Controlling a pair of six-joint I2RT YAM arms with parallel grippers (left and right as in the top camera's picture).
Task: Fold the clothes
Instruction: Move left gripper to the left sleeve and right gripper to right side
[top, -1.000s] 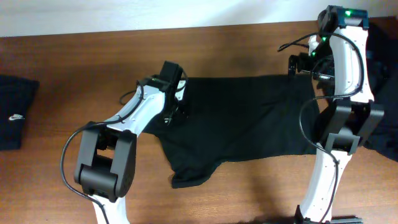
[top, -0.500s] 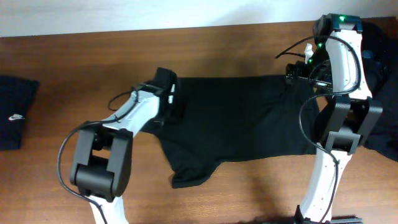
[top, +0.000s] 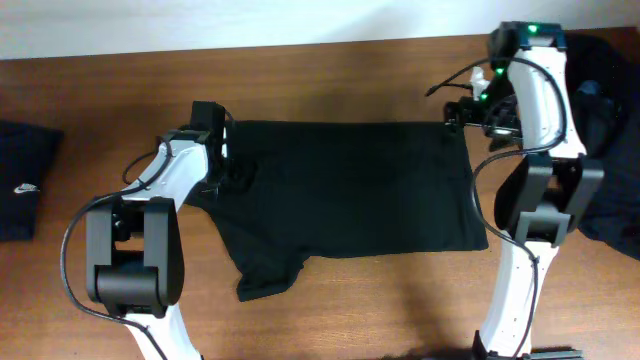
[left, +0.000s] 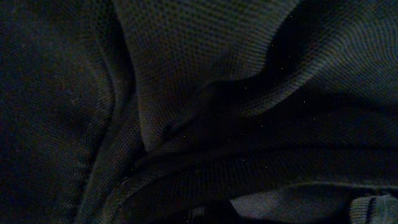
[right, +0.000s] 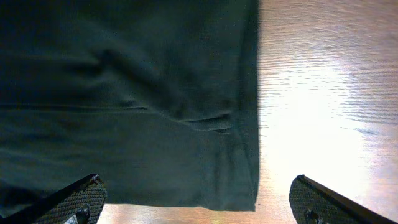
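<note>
The black T-shirt (top: 350, 190) has slid left, pinched by the left end effector (top: 228, 168); the right end effector (right: 198, 199) stands spread.

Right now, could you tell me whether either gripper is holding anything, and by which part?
The left gripper seems to pinch the black T-shirt at its bunched left end, fingers hidden in fabric. The right gripper is open and holds nothing.

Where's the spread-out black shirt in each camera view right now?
Overhead: the black shirt lies spread across the middle.
Left wrist: the shirt's bunched folds fill the picture.
Right wrist: shirt covers left and middle, bare table at right.
Shared landmark: the straight hem, in overhead and right wrist only.
</note>
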